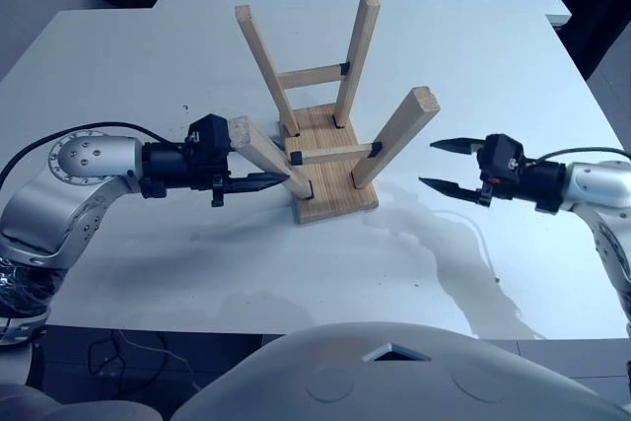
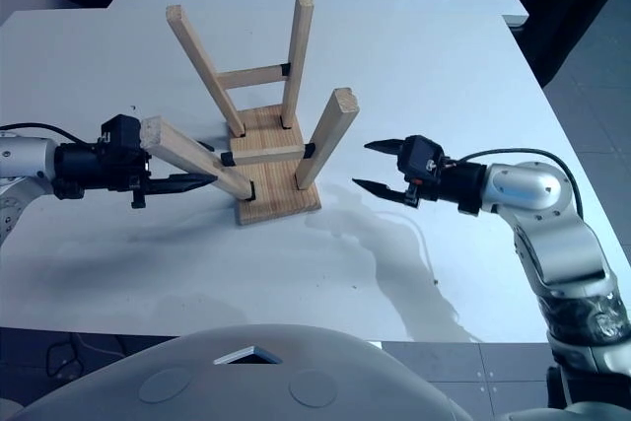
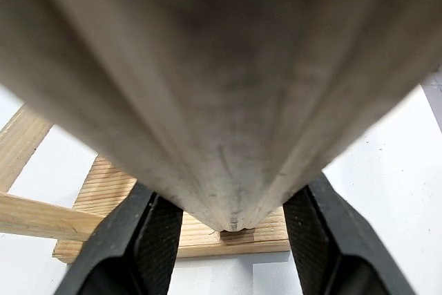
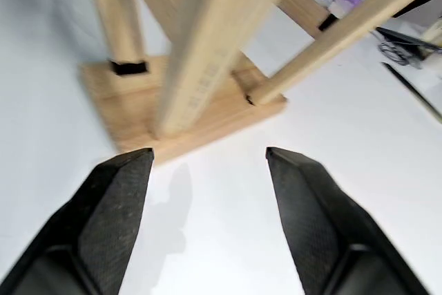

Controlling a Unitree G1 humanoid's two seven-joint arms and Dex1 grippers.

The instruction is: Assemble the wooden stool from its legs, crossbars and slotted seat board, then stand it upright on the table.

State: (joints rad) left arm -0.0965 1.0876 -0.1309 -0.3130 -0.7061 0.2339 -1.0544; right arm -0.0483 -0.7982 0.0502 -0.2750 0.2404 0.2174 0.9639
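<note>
Stool (image 1: 325, 160) is sitting upside down around the middle of the tabletop (image 1: 118, 66), seat board (image 1: 340, 199) flat on the surface, all four legs splayed upward and the crossbars (image 1: 335, 154) already bridging them. So it looks built, and my guess is what's left is flipping it onto its feet.

It's bare wood, so I'd expect it to be stiff and fairly light, not fragile, and the flat faces should give decent grip. My worry is the joints: if the legs are only pushed into the slots, lifting by one leg could pull it loose or rack the frame.

Left tool (image 1: 279, 180) is clamped on the near-left leg (image 1: 266, 155), well above the board. The wrist view shows both fingers (image 3: 148, 240) pressed against the sides of that leg. Right tool (image 1: 431, 164) is spread wide, hanging near the near-right leg (image 1: 394, 135) but not touching it.

I'd grab that second leg low, close to the board, then turn it over with both arms sharing the load.
</note>
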